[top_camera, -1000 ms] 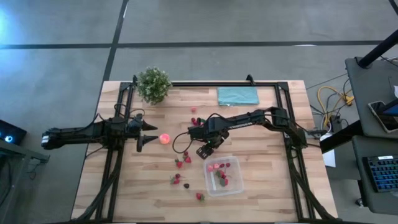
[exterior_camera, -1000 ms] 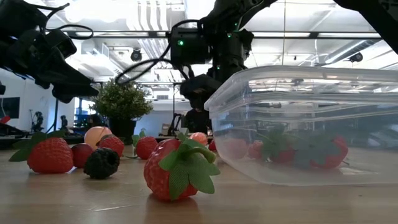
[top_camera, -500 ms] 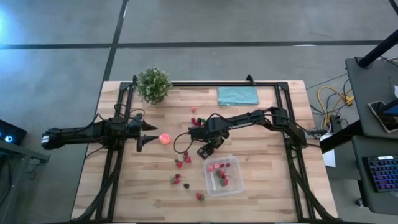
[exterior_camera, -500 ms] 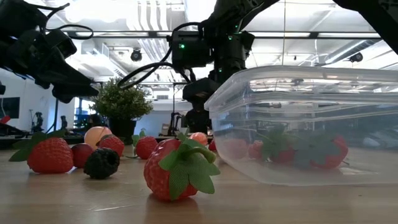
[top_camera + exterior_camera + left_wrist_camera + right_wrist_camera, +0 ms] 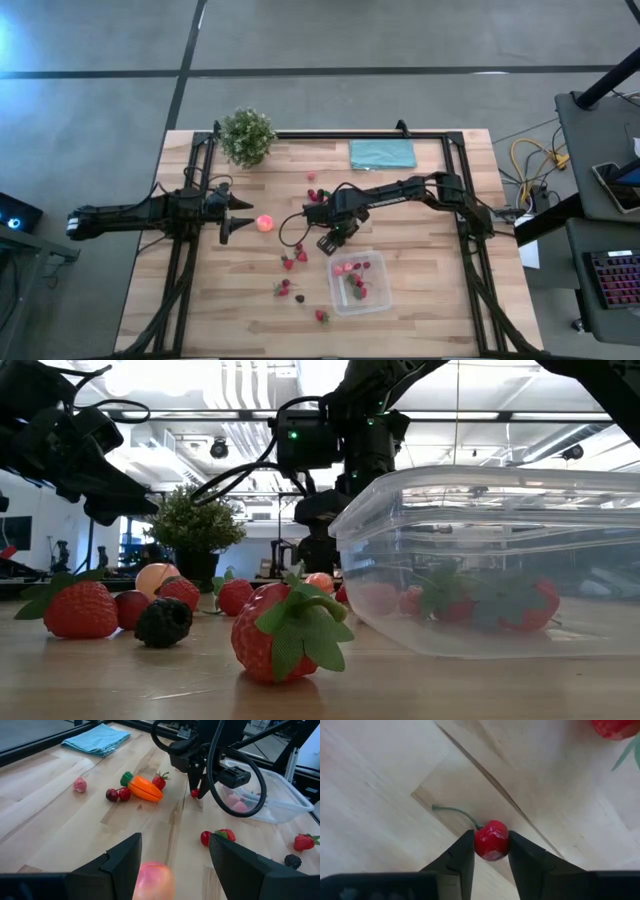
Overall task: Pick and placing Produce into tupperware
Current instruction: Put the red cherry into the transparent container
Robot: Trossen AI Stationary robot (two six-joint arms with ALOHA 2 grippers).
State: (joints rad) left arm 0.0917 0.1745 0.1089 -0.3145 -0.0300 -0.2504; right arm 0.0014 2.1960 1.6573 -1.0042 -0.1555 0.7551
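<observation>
Now the right gripper (image 5: 491, 851), fingers (image 5: 461, 857) just pinched onto a small red cherry (image 5: 491, 840) on the counter (image 5: 420, 200), is ready to lift toward the tupperware (image 5: 375, 290); left gripper (image 5: 172, 857) waits open.

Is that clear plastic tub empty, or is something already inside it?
Not empty. The tub already holds a few red and pink toy fruits; it is far from full.

- We see our left gripper (image 5: 174, 851) with its two dark fingers spread, a pink-orange ball (image 5: 153, 879) between them on the wooden table (image 5: 60, 820).
- Farther off, the right gripper (image 5: 196, 794) points straight down at a small red piece (image 5: 194, 793).
- An orange carrot (image 5: 143, 789) lies beside two dark cherries (image 5: 117, 794) (a teal cloth (image 5: 97, 739) lies well beyond).
- The clear tupperware (image 5: 270, 795) holds pink pieces.
</observation>
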